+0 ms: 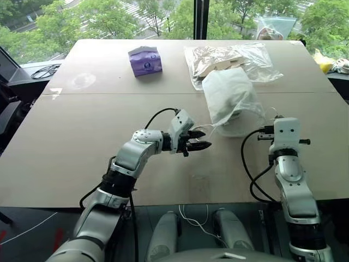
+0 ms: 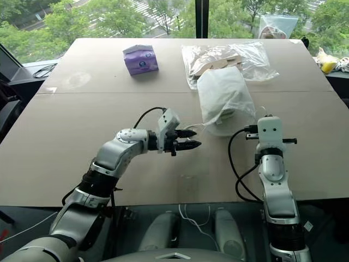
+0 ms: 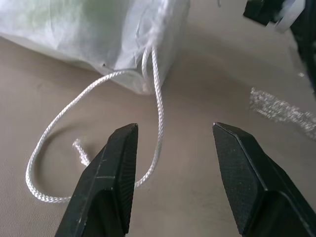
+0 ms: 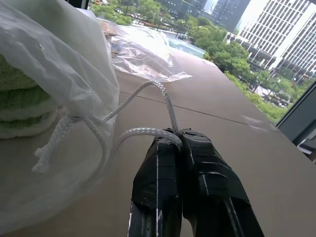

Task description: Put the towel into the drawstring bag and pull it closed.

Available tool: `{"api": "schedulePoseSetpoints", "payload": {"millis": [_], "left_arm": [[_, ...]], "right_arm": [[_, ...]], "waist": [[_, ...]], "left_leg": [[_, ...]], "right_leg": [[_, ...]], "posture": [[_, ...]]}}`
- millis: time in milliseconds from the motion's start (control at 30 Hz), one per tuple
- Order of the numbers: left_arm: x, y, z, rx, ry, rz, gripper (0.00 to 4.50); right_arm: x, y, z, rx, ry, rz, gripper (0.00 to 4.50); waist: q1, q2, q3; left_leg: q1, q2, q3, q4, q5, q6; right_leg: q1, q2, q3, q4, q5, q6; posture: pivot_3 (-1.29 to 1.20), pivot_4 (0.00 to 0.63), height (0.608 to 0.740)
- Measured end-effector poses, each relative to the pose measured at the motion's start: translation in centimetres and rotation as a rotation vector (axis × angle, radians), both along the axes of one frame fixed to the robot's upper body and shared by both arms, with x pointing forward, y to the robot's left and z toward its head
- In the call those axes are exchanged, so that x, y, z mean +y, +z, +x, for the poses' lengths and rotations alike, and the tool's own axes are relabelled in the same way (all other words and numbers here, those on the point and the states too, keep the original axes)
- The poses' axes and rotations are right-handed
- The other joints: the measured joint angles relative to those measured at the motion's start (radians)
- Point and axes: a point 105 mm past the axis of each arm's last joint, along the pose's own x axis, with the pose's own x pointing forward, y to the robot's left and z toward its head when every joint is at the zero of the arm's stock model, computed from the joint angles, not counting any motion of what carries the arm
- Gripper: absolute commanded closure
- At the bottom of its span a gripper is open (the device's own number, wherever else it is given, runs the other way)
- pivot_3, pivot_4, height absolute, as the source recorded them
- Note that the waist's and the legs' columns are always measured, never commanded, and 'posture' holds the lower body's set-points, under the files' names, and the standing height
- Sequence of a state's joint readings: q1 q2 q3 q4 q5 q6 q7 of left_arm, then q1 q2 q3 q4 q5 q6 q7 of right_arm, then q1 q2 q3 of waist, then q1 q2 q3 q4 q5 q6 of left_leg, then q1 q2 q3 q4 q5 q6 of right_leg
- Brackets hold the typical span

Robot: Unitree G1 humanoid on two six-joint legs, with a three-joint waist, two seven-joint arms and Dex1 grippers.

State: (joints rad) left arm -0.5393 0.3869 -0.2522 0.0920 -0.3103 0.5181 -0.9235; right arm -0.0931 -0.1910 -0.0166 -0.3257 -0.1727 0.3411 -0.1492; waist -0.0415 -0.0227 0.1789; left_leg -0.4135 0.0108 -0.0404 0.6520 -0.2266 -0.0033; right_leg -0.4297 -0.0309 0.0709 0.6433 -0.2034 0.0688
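Inside the drawstring bag (image 1: pixel 229 98), just in front of the clear plastic bag (image 1: pixel 229 61) on the table (image 1: pixel 65 142), your towel (image 4: pixel 17 101) shows green. Your right gripper (image 4: pixel 183 136) is clenched on the bag's cord (image 4: pixel 148 91); your left gripper (image 3: pixel 174 143) stands released beside the bag's other cord loop (image 3: pixel 74 148).

Silver-grey jointed arms, black bands at the joints, boxy white wrist housings. Black cable loops off each forearm. Left gripper (image 1: pixel 197 140) and right gripper (image 4: pixel 178 134): matte black wedge fingers (image 3: pixel 111 182), faint scored lines.
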Motion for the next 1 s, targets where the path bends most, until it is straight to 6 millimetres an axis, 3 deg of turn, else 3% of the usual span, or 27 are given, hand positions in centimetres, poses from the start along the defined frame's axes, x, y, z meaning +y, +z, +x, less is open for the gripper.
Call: {"api": "schedulePoseSetpoints", "payload": {"millis": [233, 333, 433, 467, 700, 833, 900, 1000], "left_arm": [[0.1, -2.2, 1.5, -0.269, 0.134, 0.037, 2.06], [-0.1, -2.0, 2.1, -0.450, 0.189, 0.078, 2.90], [0.1, -1.7, 2.9, -0.559, 0.296, 0.053, 4.31], [0.4, -1.5, 3.1, -0.581, 0.324, 0.044, 4.45], [2.8, 0.3, 5.4, -0.734, 0.593, 0.022, 4.45], [5.7, 4.4, 7.6, -0.928, 0.795, 0.074, 4.45], [7.5, 8.0, 8.8, -1.050, 0.891, 0.099, 4.45], [9.3, 15.2, 9.6, -1.260, 0.999, 0.073, 4.45]], "right_arm": [[0.2, -0.3, -0.1, 0.005, 0.006, 0.015, 4.50], [0.3, -0.3, -0.1, 0.006, 0.006, 0.018, 4.50], [0.2, -0.4, -0.1, 0.007, 0.001, 0.018, 4.50], [0.1, -0.4, -0.1, 0.006, -0.001, 0.019, 4.50], [-0.1, -0.4, -0.2, 0.006, -0.009, 0.020, 4.50], [-0.8, 0.9, -0.1, -0.050, -0.019, 0.000, 4.50], [-1.6, 3.3, 0.4, -0.132, -0.035, -0.039, 4.50], [-3.8, 8.5, 0.9, -0.303, -0.097, -0.103, 4.50]], "waist": [[0.005, 0.000, 0.000], [0.007, 0.002, -0.002], [0.008, 0.002, -0.002], [0.008, 0.002, -0.002], [0.006, 0.002, -0.002], [0.008, 0.002, -0.002], [0.006, 0.002, -0.002], [0.007, 0.001, -0.002]], "left_leg": [[0.000, -0.001, 0.000, 0.000, 0.000, 0.000], [0.000, -0.001, 0.000, 0.000, 0.000, 0.000], [0.000, -0.001, 0.000, 0.000, 0.000, 0.000], [0.000, -0.001, 0.000, 0.000, 0.000, 0.000], [0.000, -0.001, 0.000, 0.001, 0.000, 0.000], [0.000, -0.001, -0.001, 0.001, 0.000, 0.000], [-0.001, -0.002, 0.000, 0.002, 0.000, 0.000], [0.000, -0.002, -0.001, 0.001, 0.000, 0.000]], "right_leg": [[0.000, -0.001, 0.000, 0.000, 0.000, 0.000], [0.001, -0.001, 0.000, 0.000, 0.000, 0.000], [0.001, -0.001, 0.000, 0.000, 0.000, 0.000], [0.001, -0.001, 0.000, 0.000, 0.000, 0.000], [0.001, -0.001, 0.000, 0.000, 0.000, 0.001], [0.001, -0.001, 0.000, 0.000, 0.001, 0.002], [0.001, -0.001, 0.000, 0.000, 0.002, 0.003], [0.001, -0.001, 0.000, 0.000, 0.002, 0.003]], "posture": [[0.00, 0.150, 0.740], [0.00, 0.150, 0.740], [0.00, 0.150, 0.740], [0.00, 0.150, 0.740], [0.00, 0.150, 0.740], [0.00, 0.150, 0.740], [0.00, 0.150, 0.740], [0.00, 0.150, 0.740]]}}
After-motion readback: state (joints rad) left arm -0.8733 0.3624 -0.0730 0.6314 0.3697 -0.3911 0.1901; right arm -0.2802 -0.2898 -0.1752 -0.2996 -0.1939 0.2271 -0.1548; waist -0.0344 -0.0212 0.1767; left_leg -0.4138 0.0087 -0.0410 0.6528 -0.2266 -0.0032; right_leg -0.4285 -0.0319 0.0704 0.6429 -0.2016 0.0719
